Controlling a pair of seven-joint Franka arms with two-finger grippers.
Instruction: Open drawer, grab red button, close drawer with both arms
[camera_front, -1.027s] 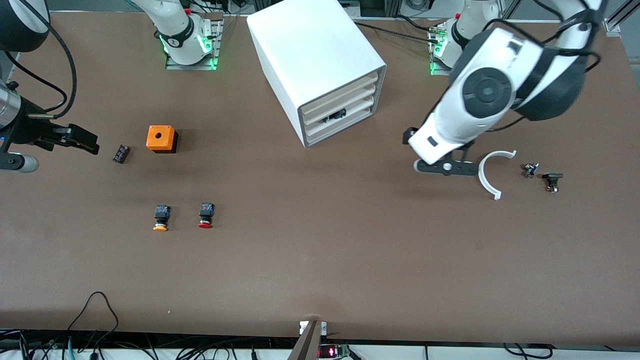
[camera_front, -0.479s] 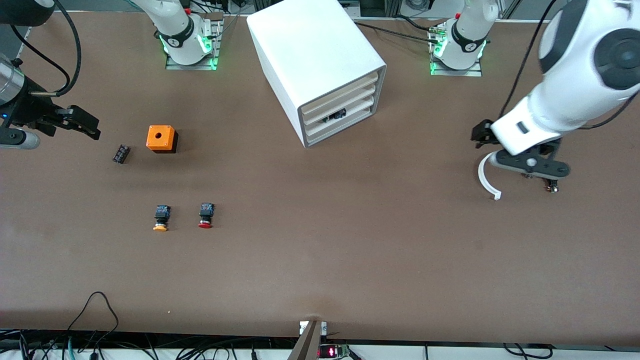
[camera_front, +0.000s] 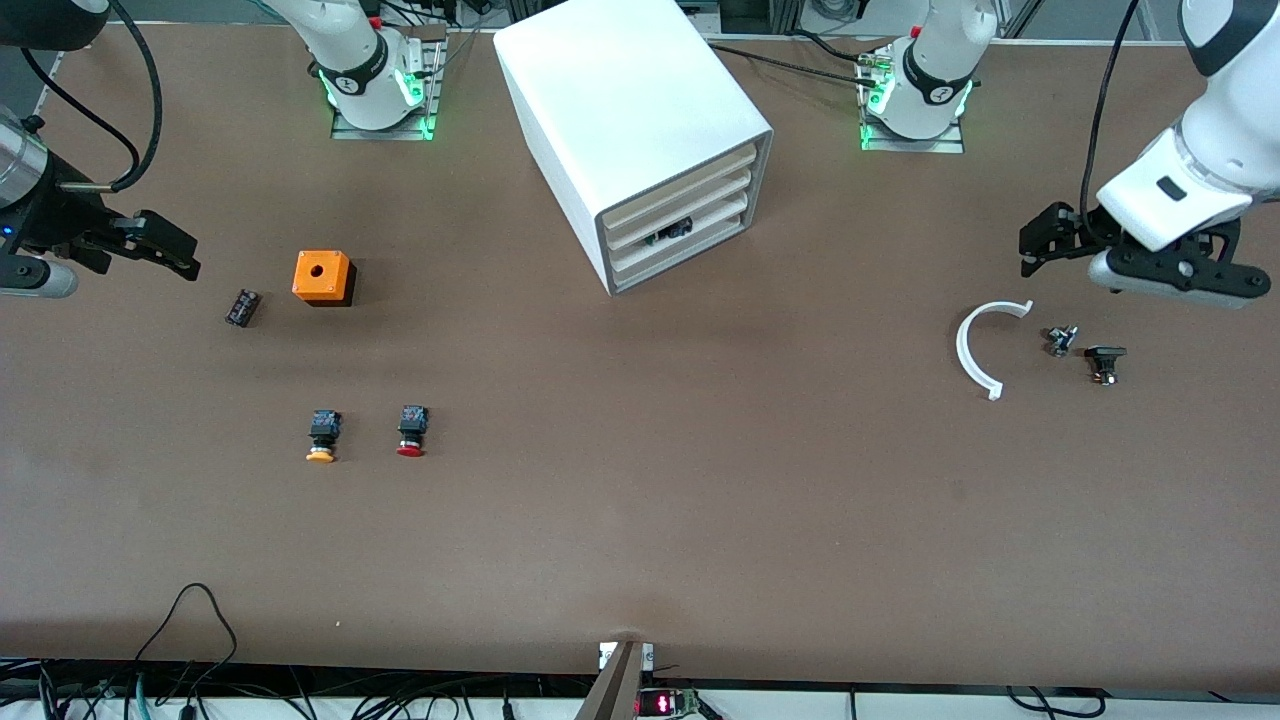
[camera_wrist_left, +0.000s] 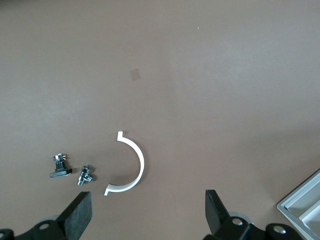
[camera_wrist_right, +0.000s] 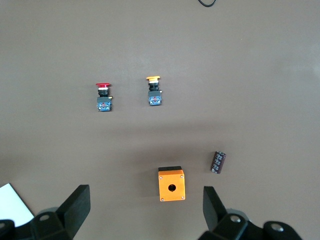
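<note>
The white cabinet (camera_front: 630, 110) stands mid-table with its three cream drawer fronts (camera_front: 690, 200) pushed in; a small dark thing shows at a lower drawer (camera_front: 668, 232). The red-capped button (camera_front: 411, 431) lies on the table beside a yellow-capped one (camera_front: 321, 437), nearer to the front camera than the orange cube (camera_front: 322, 277). It also shows in the right wrist view (camera_wrist_right: 103, 97). My left gripper (camera_front: 1175, 278) is open and empty, up over the left arm's end of the table near a white arc (camera_front: 985, 346). My right gripper (camera_front: 20, 285) is open and empty, up over the right arm's end.
A small dark cylinder (camera_front: 241, 307) lies beside the orange cube. A metal fitting (camera_front: 1060, 340) and a black part (camera_front: 1104, 362) lie beside the white arc. In the left wrist view the open gripper (camera_wrist_left: 148, 220) looks down on the arc (camera_wrist_left: 131, 165); a cabinet corner (camera_wrist_left: 302, 207) shows.
My left arm has swung from in front of the cabinet out to the left arm's end of the table, past the white arc. My right gripper rose slightly, then held still.
</note>
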